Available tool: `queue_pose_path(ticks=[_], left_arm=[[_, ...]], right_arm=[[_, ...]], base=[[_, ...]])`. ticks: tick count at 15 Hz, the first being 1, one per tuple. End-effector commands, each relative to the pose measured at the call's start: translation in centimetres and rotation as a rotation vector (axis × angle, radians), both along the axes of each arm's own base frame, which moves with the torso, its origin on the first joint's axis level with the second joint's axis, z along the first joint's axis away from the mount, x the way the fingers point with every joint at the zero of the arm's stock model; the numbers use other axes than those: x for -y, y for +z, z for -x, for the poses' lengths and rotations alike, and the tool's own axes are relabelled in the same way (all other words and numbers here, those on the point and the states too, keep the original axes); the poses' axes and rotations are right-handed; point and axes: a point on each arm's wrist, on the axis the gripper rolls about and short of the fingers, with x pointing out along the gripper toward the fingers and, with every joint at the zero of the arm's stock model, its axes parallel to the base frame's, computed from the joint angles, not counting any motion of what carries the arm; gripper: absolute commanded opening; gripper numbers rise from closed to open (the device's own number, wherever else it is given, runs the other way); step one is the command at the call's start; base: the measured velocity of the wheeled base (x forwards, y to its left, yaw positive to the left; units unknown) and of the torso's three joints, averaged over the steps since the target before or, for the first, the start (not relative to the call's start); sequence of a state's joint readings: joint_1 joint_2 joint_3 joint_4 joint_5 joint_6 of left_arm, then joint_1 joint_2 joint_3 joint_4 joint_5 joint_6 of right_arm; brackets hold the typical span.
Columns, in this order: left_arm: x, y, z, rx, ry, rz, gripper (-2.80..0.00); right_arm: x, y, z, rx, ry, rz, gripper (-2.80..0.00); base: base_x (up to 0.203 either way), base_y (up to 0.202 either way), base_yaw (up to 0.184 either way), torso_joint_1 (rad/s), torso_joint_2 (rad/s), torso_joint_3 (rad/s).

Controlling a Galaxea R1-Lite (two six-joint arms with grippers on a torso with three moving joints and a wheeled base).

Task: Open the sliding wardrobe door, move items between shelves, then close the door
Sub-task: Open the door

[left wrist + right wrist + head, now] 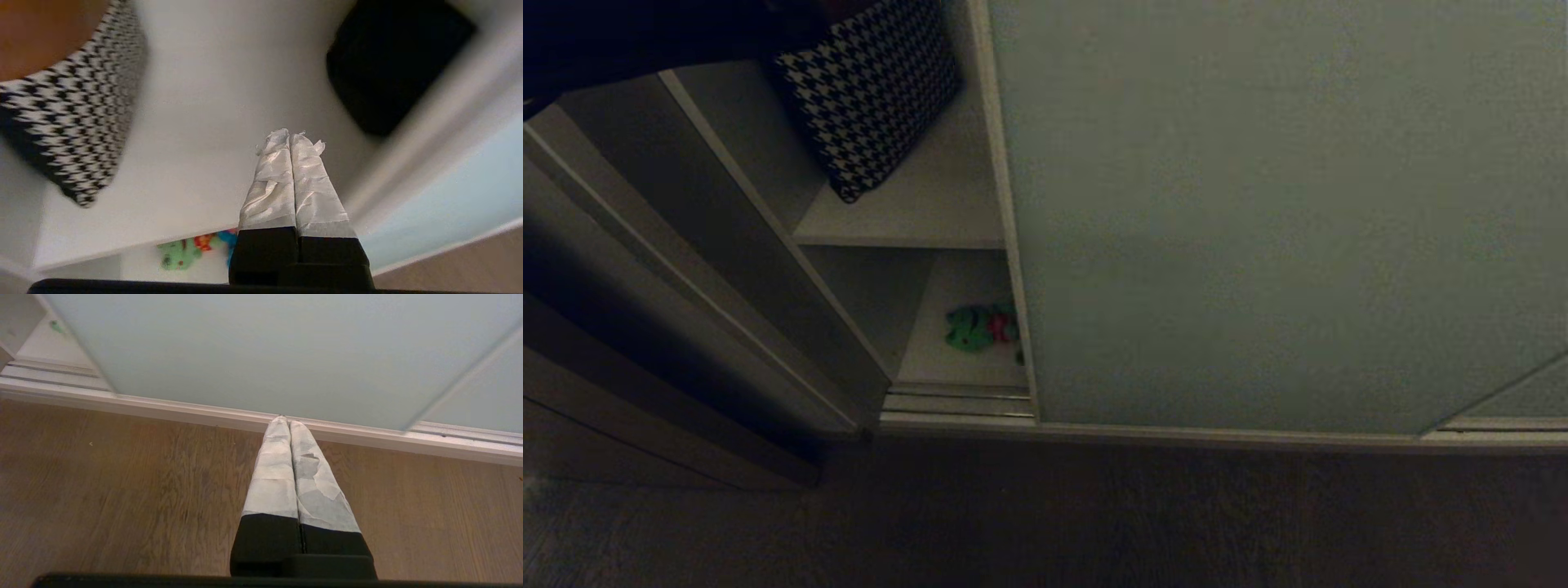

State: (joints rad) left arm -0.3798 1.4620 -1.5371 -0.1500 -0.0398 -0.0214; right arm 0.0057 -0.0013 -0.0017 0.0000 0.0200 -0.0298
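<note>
The sliding wardrobe door [1258, 212] is a pale grey-green panel that leaves a narrow gap at its left side. In that gap are the upper shelf [915, 212] and the lower shelf [956, 359]. A green toy with a red patch [970, 328] lies on the lower shelf beside the door's edge. In the left wrist view the green toy [179, 253] shows with a bit of a blue toy [231, 239] next to it. My left gripper [290, 136] is shut and empty, pointing over the upper shelf [196, 163]. My right gripper [284, 420] is shut and empty above the floor, pointing at the door [265, 347].
A houndstooth cushion [870, 90] leans at the left of the upper shelf. A black bag [392, 61] sits further in, behind the door's frame. Floor tracks [956, 404] run below the opening. Brown wooden floor [122, 490] lies in front.
</note>
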Motion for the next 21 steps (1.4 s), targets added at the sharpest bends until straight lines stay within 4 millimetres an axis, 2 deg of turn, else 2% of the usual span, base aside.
queue_pose_path(ticks=[1,2,3,5,6,8,10,12,14,16,18,20,21], left_arm=[[-1.5,0.4,0.3,0.014,0.062,0.007,-2.80],[-2.9,0.4,0.4,0.008,0.129,0.002,-2.80],[-4.2,0.2,1.3,-0.008,0.176,-0.003,-2.80],[-6.1,-2.1,3.3,-0.112,0.249,-0.035,-2.80],[-6.8,-3.6,5.1,-0.160,0.273,-0.047,-2.80],[-7.5,-7.5,9.3,-0.236,0.294,-0.067,-2.80],[-8.2,-11.6,15.1,-0.235,0.306,-0.077,-2.80],[-8.6,-16.9,19.8,-0.222,0.329,-0.105,-2.80],[-8.7,-22.4,23.0,-0.195,0.349,-0.123,-2.80],[-8.7,-28.1,24.0,-0.220,0.360,-0.144,-2.80],[-8.7,-31.6,24.6,-0.193,0.374,-0.148,-2.80],[-8.7,-33.3,24.3,-0.213,0.406,-0.113,-2.80],[-8.8,-33.4,24.2,-0.213,0.421,-0.107,-2.80]], right_arm=[[0.0,0.0,0.0,0.002,0.000,0.001,-2.80],[0.0,0.0,0.0,0.002,0.001,0.001,-2.80],[0.0,0.0,0.0,0.002,0.000,0.001,-2.80],[0.0,0.0,0.0,0.002,0.001,0.001,-2.80],[0.0,0.0,0.0,0.002,0.000,0.001,-2.80],[0.0,0.0,0.0,0.002,0.002,0.001,-2.80],[0.0,0.0,0.0,0.002,0.001,0.001,-2.80],[0.0,0.0,0.0,0.002,0.002,0.001,-2.80],[0.0,0.0,0.0,0.003,0.002,0.001,-2.80],[0.0,0.0,0.0,0.002,0.000,0.001,-2.80],[0.0,0.0,0.0,0.003,0.001,0.001,-2.80],[0.0,0.0,0.0,0.002,0.000,0.001,-2.80],[0.0,0.0,0.0,0.002,0.002,0.001,-2.80]], base=[[0.000,0.000,0.000,0.000,0.00,0.000],[0.000,0.000,0.000,0.000,0.00,0.000],[0.000,0.000,0.000,0.000,0.00,0.000],[0.000,0.000,0.000,0.000,0.00,0.000],[0.000,0.000,0.000,0.000,0.00,0.000],[0.000,0.000,0.000,0.000,0.00,0.000],[0.000,0.000,0.000,0.000,0.00,0.000],[0.000,0.000,0.000,0.000,0.00,0.000],[0.000,0.000,0.000,0.000,0.00,0.000],[0.000,0.000,0.000,0.000,0.00,0.000],[0.000,0.000,0.000,0.000,0.00,0.000],[0.000,0.000,0.000,0.000,0.00,0.000],[0.000,0.000,0.000,0.000,0.00,0.000]])
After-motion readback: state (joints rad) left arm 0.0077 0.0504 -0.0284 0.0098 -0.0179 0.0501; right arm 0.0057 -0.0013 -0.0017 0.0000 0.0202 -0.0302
